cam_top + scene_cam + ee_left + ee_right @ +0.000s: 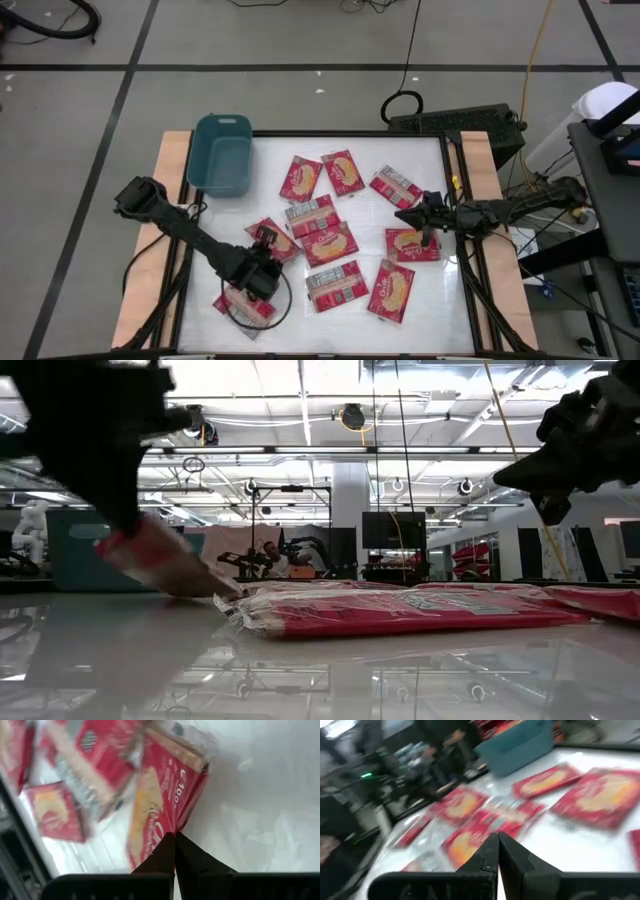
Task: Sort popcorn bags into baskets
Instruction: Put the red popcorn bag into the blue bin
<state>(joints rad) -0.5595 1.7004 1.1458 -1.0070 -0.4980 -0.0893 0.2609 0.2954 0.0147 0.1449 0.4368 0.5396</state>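
Observation:
Several red popcorn bags lie flat across the white table, some picture face up, some label face up. The teal basket stands at the far left of the table, with nothing showing inside it. My left gripper is at the near left and is shut on one popcorn bag. My right gripper hovers shut above the right side of the table, over the bags near it. In the low view it hangs clear of the table, and the right wrist view shows nothing between its fingers. My left gripper pinches the popcorn bag between its two fingers at an edge near a corner, coming at it from above. The held end is raised and the bag slants down, with its far end resting on the table.
Another bag lies under the left arm at the near edge. A bag lies flat close in front of the low camera. A raised frame borders the table. Bare table shows between the basket and the bags, and along the near right.

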